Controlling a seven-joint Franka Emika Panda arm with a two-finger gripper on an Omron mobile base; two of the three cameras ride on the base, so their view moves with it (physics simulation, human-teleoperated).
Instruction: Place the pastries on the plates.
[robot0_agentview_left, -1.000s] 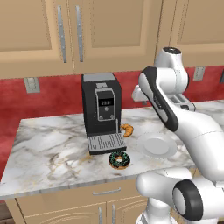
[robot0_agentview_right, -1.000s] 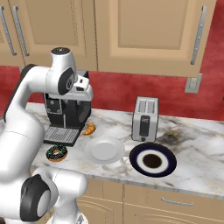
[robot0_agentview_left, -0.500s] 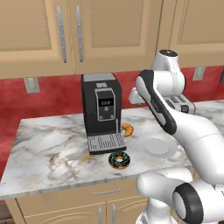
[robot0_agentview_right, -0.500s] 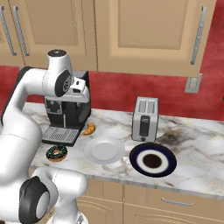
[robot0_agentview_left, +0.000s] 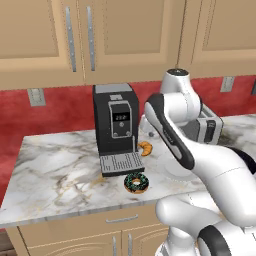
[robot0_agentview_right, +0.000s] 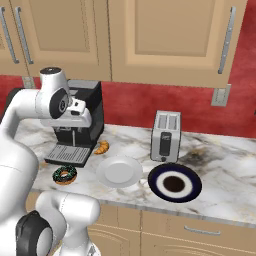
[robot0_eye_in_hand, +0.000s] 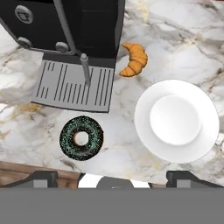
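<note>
Hovering gripper (robot0_eye_in_hand: 111, 177), jaws spread wide, empty; donut (robot0_eye_in_hand: 81, 138) and croissant (robot0_eye_in_hand: 133, 59) on counter (robot0_eye_in_hand: 183, 39) beside white plate (robot0_eye_in_hand: 176, 121).

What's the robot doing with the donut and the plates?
It's meant to put the pastries on the plates, but it hasn't picked anything up yet. Its claw is open and empty, up above the counter. The chocolate donut and the croissant lie on the marble by the coffee machine. The white plate and the navy plate have nothing on them.
</note>
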